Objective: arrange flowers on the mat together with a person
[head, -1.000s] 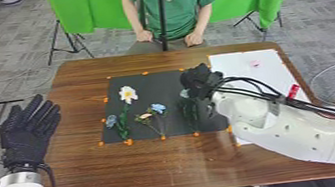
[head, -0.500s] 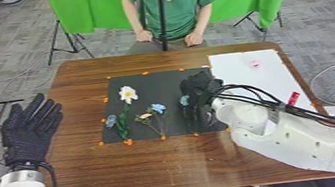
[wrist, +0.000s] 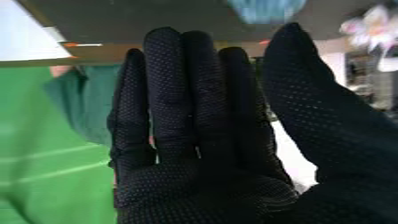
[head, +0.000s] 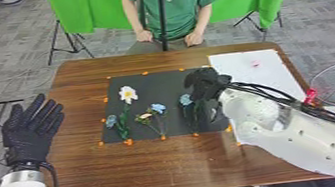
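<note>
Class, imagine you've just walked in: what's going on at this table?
Flowers are being arranged on a black mat. The right robot hand is at the mat's right side, near a blue flower, open and holding nothing. A white flower lies farther left, and the left robot hand is open, left of the mat.

Mat point(head: 167, 84): no readable text or numbers
White board point(head: 254, 82): nothing readable
Tabletop point(head: 153, 163): no readable labels or signs
Right arm point(head: 285, 139): small dark marks, too small to read, no brand legible
</note>
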